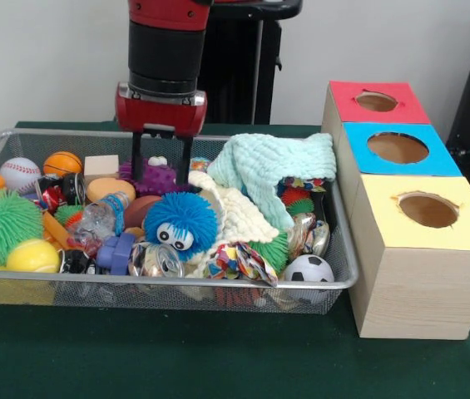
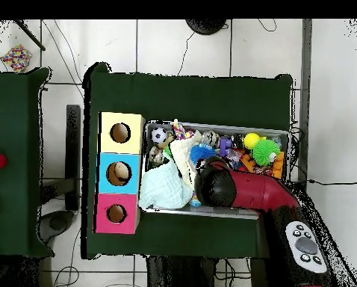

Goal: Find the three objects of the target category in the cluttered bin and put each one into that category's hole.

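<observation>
Gripper poised over the clutter, blue puffball not yet taken

Landmark for all positions: the wire bin [image 1: 344, 278]. Reading left to right in the front view.

Left end of the bin: green spiky ball [image 1: 2, 223], baseball [image 1: 20, 173], small basketball [image 1: 62, 162], yellow tennis ball [image 1: 32, 255] at the near rim.

Centre of the bin: gripper [image 1: 162, 169] hangs from the red and black arm, fingers spread and empty, tips down among the toys at the back of the bin, just over a purple knobbly toy [image 1: 153, 177]. Blue puffball [image 1: 180, 223] with googly eyes sits in front of the gripper, toward the near rim, on top of the pile and unobstructed. No monkey plush made out; probably buried.

Right half of the bin: pale mint cloth [image 1: 272, 169] draped over a cream knit piece [image 1: 233, 212]; soccer ball [image 1: 309, 268] at the near right corner.

Right of the bin, right up against it: wooden box with the red hole [image 1: 376, 101] farthest back, then blue, then yellow.

Step judged: search and first pick, nothing delivered that shows. Next move calls for shifting toward the near rim, centring over the puffball, descending, closing on its soft body, then carrying right to the red hole.

Writing: none legible anywhere.
</observation>
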Controlling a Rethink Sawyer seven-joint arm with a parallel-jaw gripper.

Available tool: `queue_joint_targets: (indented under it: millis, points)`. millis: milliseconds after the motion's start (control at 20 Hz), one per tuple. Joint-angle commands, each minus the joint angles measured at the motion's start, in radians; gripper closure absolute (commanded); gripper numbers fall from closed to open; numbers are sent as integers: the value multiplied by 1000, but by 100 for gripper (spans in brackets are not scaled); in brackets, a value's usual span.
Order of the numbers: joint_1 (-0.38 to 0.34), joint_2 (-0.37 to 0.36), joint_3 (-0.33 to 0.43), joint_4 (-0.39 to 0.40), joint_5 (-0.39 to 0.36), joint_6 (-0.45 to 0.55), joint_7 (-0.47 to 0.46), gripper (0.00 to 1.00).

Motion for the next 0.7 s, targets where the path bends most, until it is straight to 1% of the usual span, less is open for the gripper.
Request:
queue_joint_targets:
  millis: [50,150,200,700]
  points:
    - [27,69,65,-16,-50,-77,79,0]
    - [33,69,60,-6,-34,-55,92,0]
    - [22,70,76,6,-22,-44,89,0]
    - [41,49,85,43,2,-24,107,0]
